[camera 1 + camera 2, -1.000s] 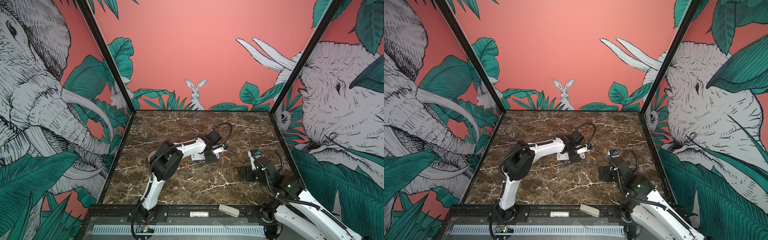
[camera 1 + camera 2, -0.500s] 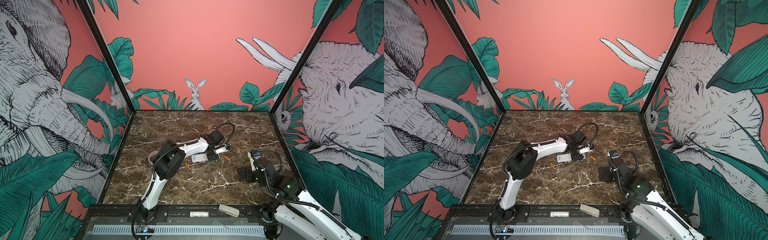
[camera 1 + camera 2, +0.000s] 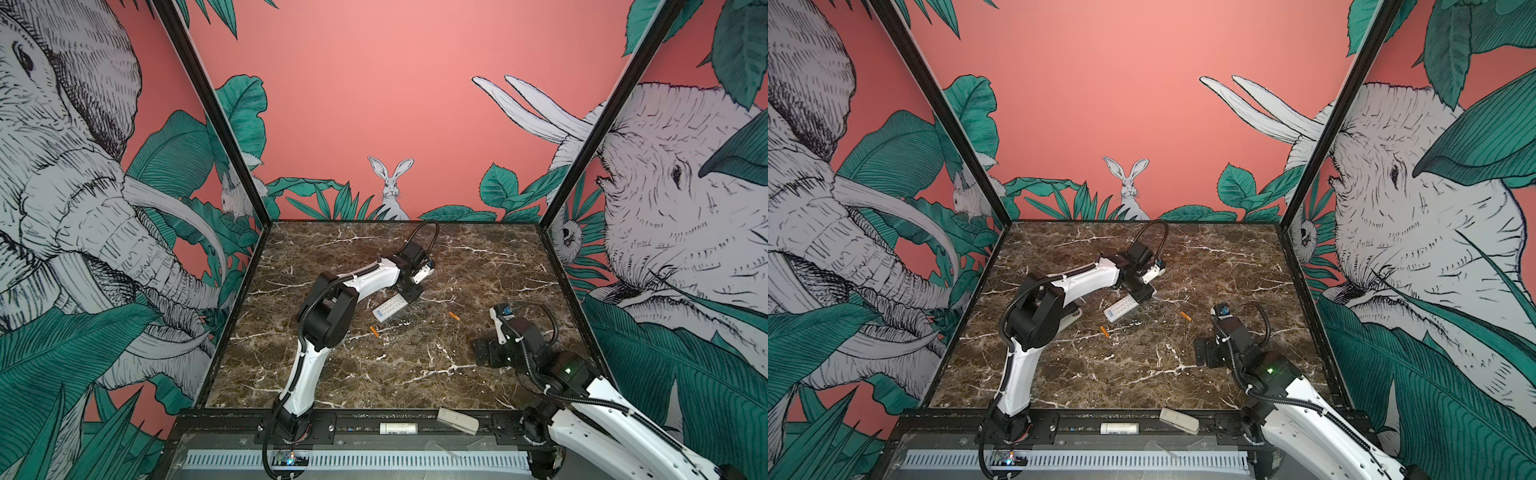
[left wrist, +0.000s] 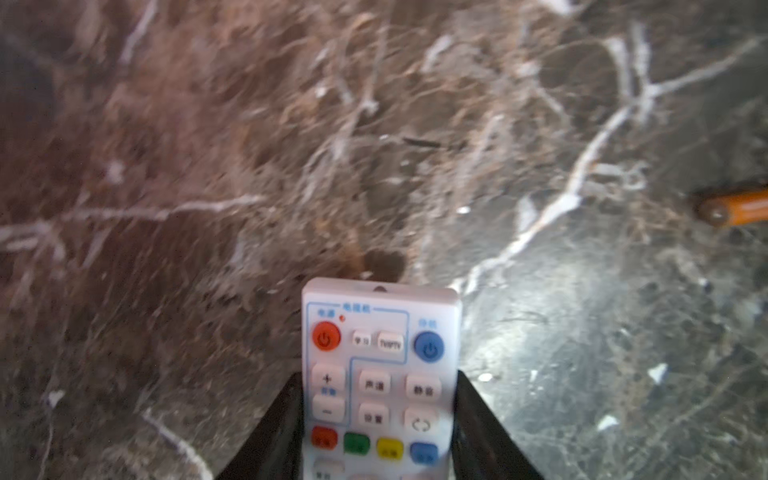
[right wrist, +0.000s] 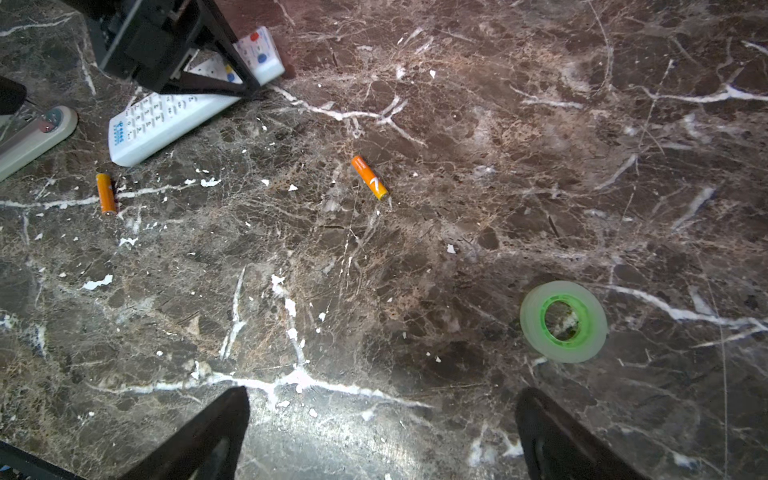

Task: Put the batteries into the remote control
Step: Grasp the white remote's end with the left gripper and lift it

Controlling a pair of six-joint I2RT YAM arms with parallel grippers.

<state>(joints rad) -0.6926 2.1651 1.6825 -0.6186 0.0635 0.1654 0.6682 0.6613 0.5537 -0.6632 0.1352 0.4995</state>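
Left wrist view: the left gripper (image 4: 379, 376) has its two black fingers (image 4: 282, 428) pressed against the long edges of the remote control (image 4: 380, 353), pinching it near the end that carries the red and blue power buttons. The remote faces buttons-up over the marble table (image 4: 208, 166), and the tip of one orange battery (image 4: 735, 210) shows at the frame's edge.

In both top views the remote lies at a slant near the middle of the table, its free end (the one with the blue logo) pointing toward the front. One battery (image 3: 374, 331) sits just beside that free end; the other battery (image 3: 454, 316) lies well apart from it, between the remote and the right arm. Both lie flat on the marble.

The right gripper (image 5: 382, 411) holds nothing: its jaws are spread wide above bare marble, with a roll of clear tape (image 5: 563, 322) on a green core near one finger. A white cylinder (image 3: 398, 428) and a grey block (image 3: 457, 419) rest on the front rail.
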